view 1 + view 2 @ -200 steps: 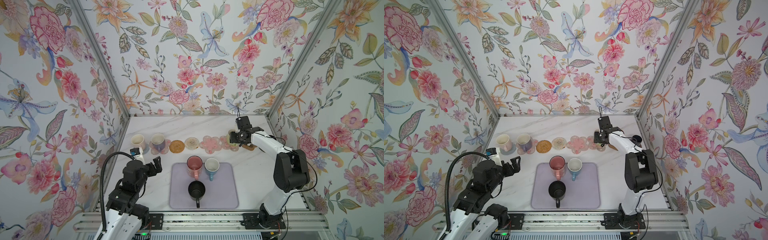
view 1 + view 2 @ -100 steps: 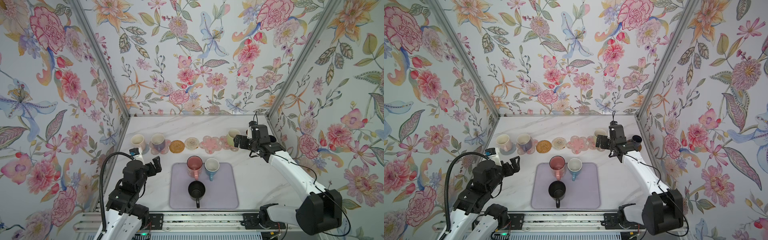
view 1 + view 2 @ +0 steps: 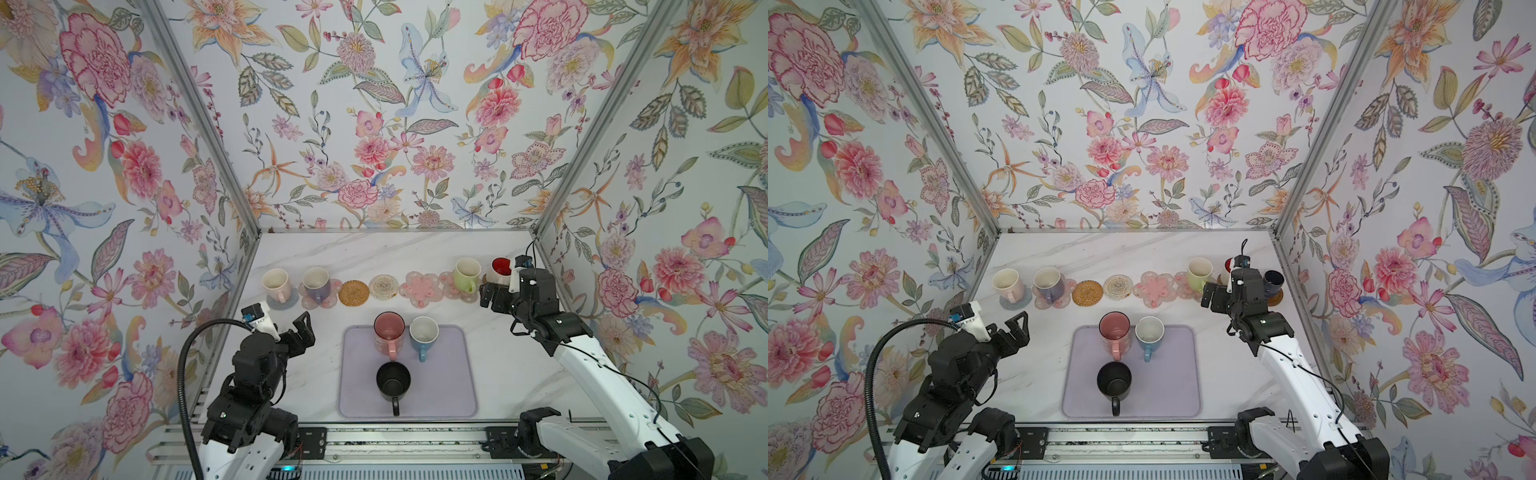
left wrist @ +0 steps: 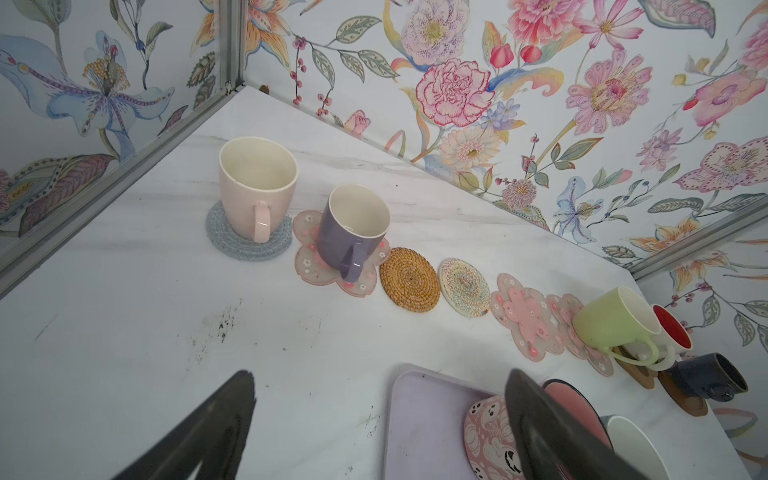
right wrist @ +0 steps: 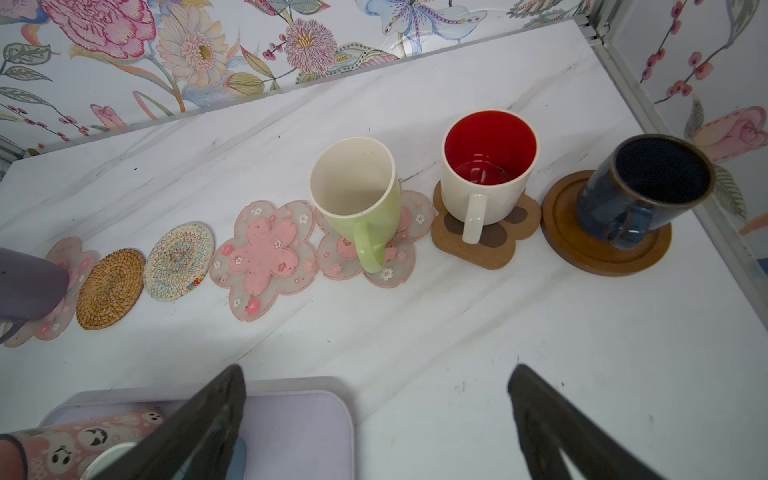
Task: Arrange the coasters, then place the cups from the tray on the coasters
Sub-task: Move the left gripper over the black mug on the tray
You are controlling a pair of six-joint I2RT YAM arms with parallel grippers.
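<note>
Black cup [image 3: 393, 380] upright on lavender tray [image 3: 451, 386], handle toward near edge

White marbled worktop [image 3: 374, 253] is carrying a back row of touching coasters: grey knitted [image 4: 232, 245], pink flower [image 4: 306, 266], rattan [image 3: 353, 292], beige woven [image 3: 383, 286], second flower [image 3: 419, 289], third flower [image 5: 332, 257], brown paw [image 5: 498, 247], brown disc [image 5: 598, 255]. Lavender tray [image 3: 444, 386] is lying nearer the front, apart from the row.

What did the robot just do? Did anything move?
The right tool let go of the light green mug and pulled back toward the front of the table, open. The mug stands on its pink flower coaster. The left tool hardly moved. The pink cup, blue cup and black cup stayed on the tray.
</note>
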